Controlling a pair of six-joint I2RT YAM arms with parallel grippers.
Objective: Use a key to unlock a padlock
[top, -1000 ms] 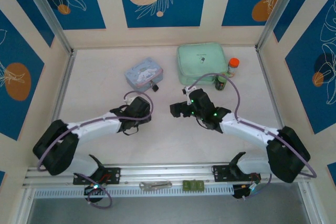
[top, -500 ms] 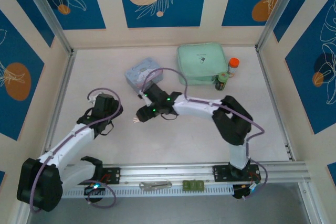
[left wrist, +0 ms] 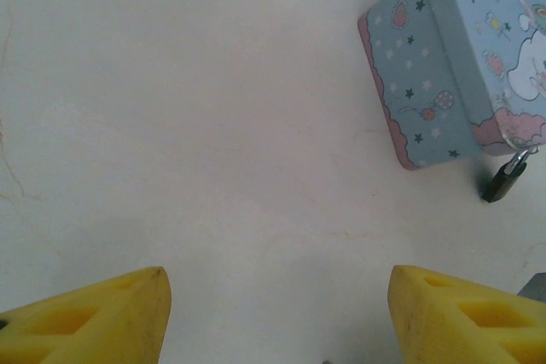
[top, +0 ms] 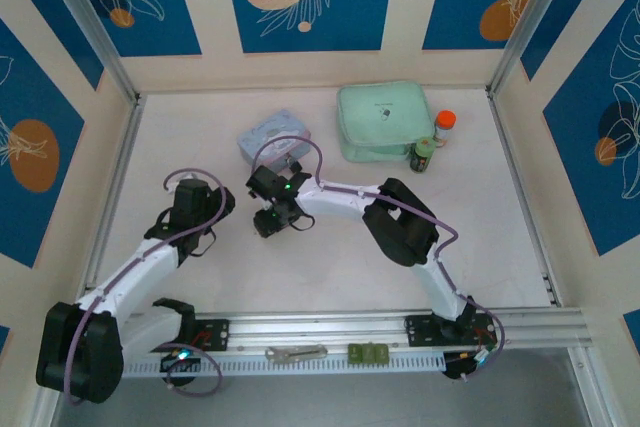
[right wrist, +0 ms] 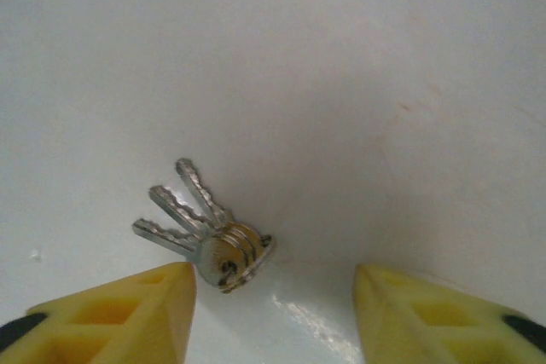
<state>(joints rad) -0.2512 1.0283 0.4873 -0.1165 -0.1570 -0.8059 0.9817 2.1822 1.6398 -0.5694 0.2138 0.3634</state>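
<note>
The key (right wrist: 217, 240), on a small bunch fanned flat on the white table (right wrist: 341, 57), lies between the spread fingers of the right gripper (right wrist: 273, 313), perhaps touching one pad. The padlock (left wrist: 503, 182) hangs at the front edge of the blue tin (left wrist: 444, 57), beyond the left gripper (left wrist: 277, 313), whose jaws stand apart and empty.
</note>
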